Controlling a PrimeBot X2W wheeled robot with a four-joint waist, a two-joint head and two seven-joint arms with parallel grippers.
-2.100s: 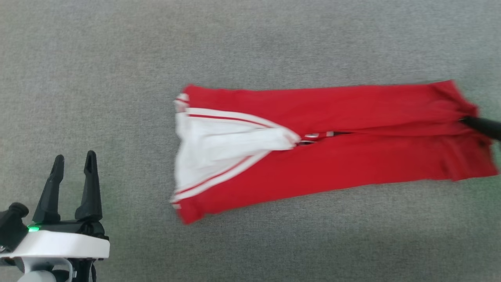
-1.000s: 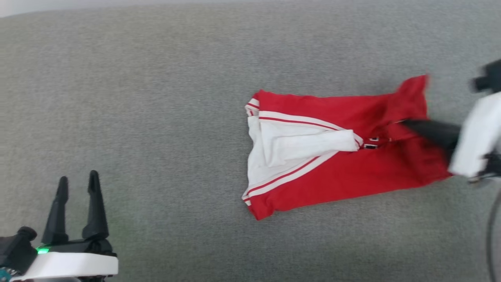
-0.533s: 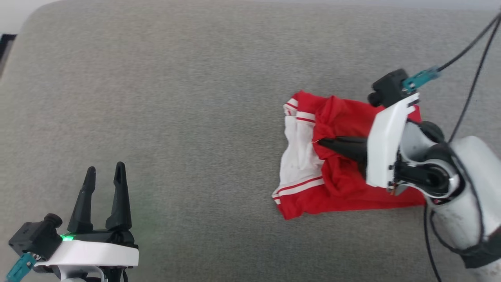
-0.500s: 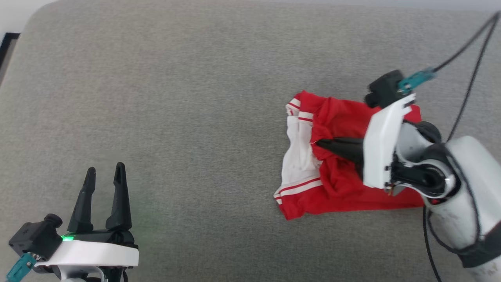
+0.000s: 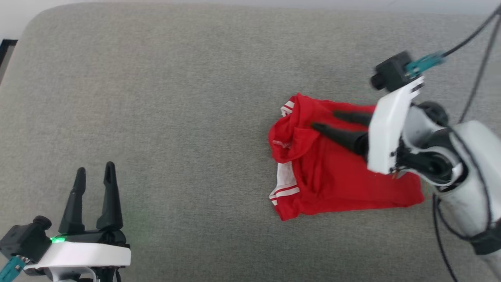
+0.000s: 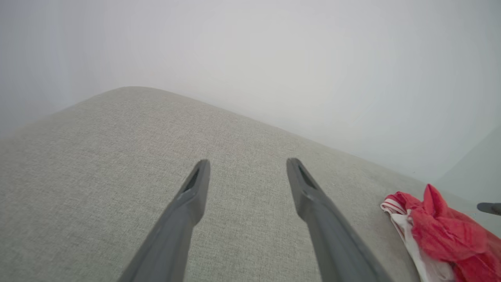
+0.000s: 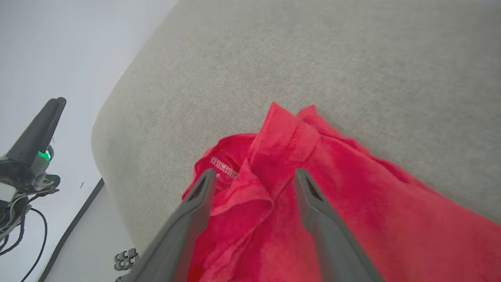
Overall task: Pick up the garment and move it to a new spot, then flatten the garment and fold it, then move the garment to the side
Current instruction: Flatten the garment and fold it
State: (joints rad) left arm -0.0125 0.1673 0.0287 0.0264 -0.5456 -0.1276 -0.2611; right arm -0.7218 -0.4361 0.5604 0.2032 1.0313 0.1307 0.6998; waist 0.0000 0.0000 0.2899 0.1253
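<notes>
The garment [image 5: 340,176], a red jersey shirt with white striped-trim sleeves, lies roughly folded and bunched on the right half of the grey upholstered surface [image 5: 176,98]. The right gripper [image 5: 324,120] is positioned over the garment's upper left part. Its fingers are spread apart above the garment and grip nothing. The left gripper [image 5: 95,168] is well apart at lower left, over bare upholstery, with its fingers open.
</notes>
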